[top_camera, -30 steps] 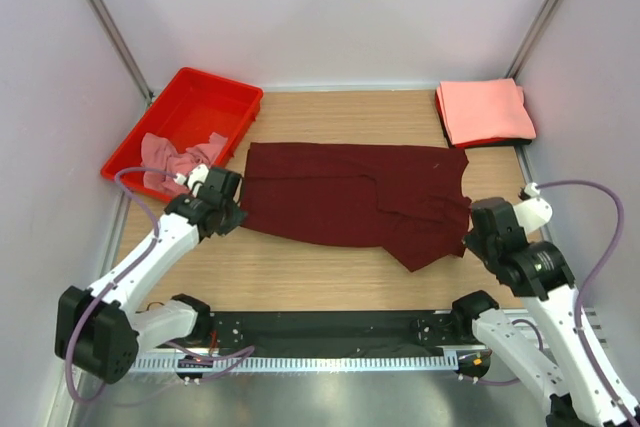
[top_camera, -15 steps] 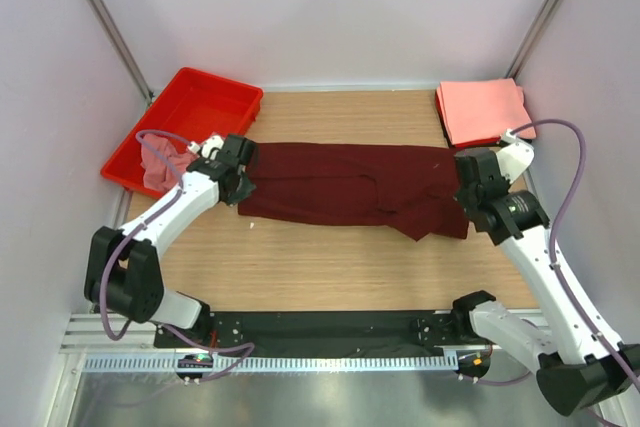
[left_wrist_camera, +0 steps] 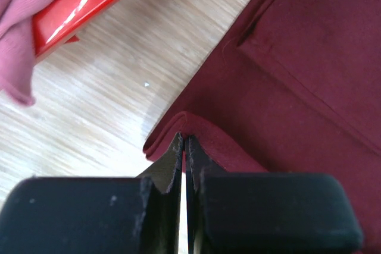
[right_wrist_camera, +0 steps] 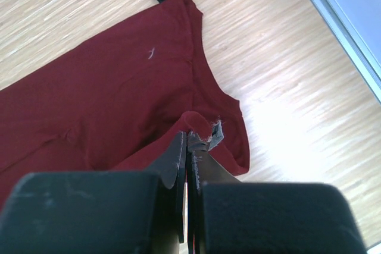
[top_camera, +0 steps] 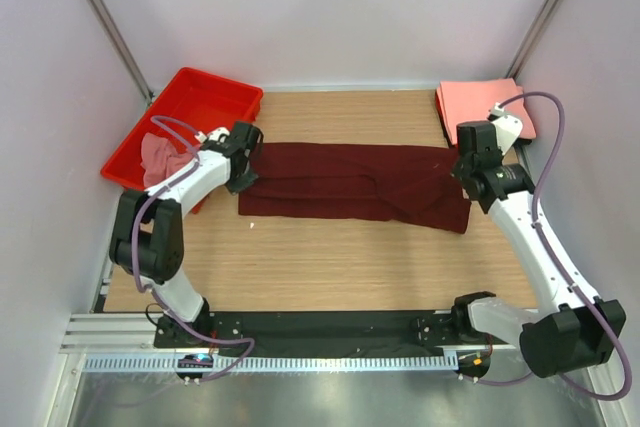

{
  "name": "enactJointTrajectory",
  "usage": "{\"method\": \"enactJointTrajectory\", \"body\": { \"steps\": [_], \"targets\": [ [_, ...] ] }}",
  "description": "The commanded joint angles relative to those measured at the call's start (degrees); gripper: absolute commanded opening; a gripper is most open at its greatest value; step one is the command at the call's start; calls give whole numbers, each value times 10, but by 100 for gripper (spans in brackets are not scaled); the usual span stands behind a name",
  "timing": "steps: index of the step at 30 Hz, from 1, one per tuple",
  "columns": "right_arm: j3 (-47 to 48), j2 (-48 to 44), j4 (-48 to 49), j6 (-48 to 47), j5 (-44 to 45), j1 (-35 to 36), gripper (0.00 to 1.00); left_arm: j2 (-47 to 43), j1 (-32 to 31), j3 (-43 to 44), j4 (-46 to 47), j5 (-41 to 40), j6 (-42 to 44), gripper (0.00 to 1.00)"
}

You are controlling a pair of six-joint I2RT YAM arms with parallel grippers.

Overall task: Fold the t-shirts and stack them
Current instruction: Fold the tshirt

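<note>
Over the last second both arms carry the near edge of the maroon shirt (top_camera: 350, 182) away from their bases and over its own body. What was a broad, slanting sheet a moment ago now lies as a narrow, doubled band across the middle of the table (top_camera: 330, 257). The left gripper (top_camera: 243, 165) is clamped shut on the cloth at the band's left end, close to the red tray (top_camera: 215, 97), and its wrist view shows a pinched ridge of maroon fabric between the tips. The right gripper (top_camera: 463, 172) is likewise closed on a bunched hem at the right end, near the folded salmon shirts (top_camera: 485, 107). The lengthwise fold looks nearly laid, with release likely next, while a pink shirt (top_camera: 160, 157) waits at the tray's edge, unfolded.
</note>
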Motion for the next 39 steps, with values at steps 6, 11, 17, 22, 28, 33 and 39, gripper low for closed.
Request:
{"method": "enactJointTrajectory", "body": {
  "steps": [6,11,17,22,28,33,39],
  "targets": [
    [6,62,46,-33,-8,-16,1,63,6,83,4,-23,12,0],
    [15,95,59,-32,-20,-40,1,94,5,129,-22,-41,16,0],
    [36,118,79,-32,-43,-47,1,135,5,173,-61,-58,8,0],
    [55,141,87,-31,-55,-48,1,138,6,173,-72,-76,0,0],
    [81,191,76,-25,-64,-49,1,143,6,173,-77,-93,1,1],
    [97,208,74,-25,-69,-51,1,137,6,190,-101,-101,9,33],
    [124,249,56,-27,-76,-54,1,54,2,142,-84,-86,35,40]
  ]
}}
